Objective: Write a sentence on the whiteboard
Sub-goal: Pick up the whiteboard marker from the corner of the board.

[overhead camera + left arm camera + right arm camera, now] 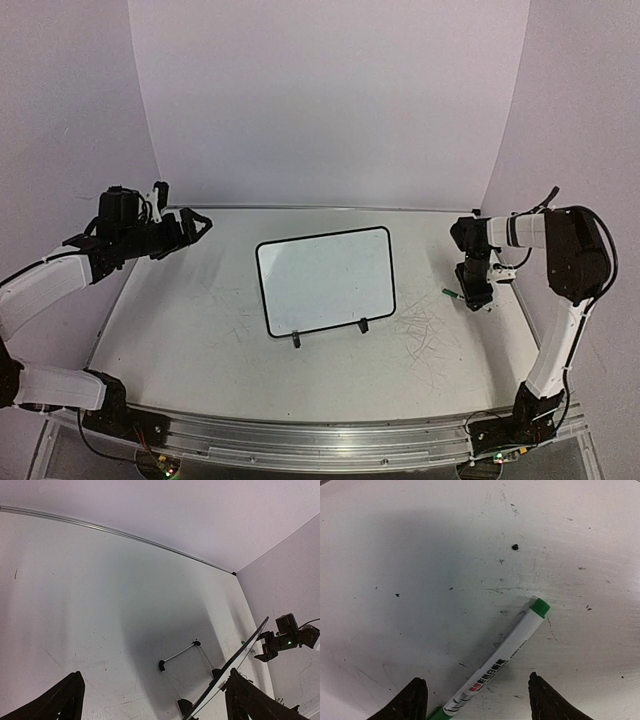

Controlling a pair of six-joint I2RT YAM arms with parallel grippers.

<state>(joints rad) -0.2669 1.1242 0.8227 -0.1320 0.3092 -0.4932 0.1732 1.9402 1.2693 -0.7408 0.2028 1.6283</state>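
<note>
The whiteboard [325,280] stands tilted on its wire stand [182,652] in the middle of the table, and its face looks blank white. The sentence is out of view. From the left wrist view the whiteboard [240,655] shows edge-on. A white marker with green ends [505,657] lies flat on the table at the right [450,293]. My right gripper [476,680] hangs low over it, open, one finger on each side of the barrel and neither touching it [474,298]. My left gripper [200,225] is raised at the far left, open and empty [155,675].
Faint grey scribble marks [425,325] cover the tabletop between the board and the right arm. A metal rail [125,534] runs along the table's far edge below the white backdrop. The right arm [287,637] shows past the board's edge.
</note>
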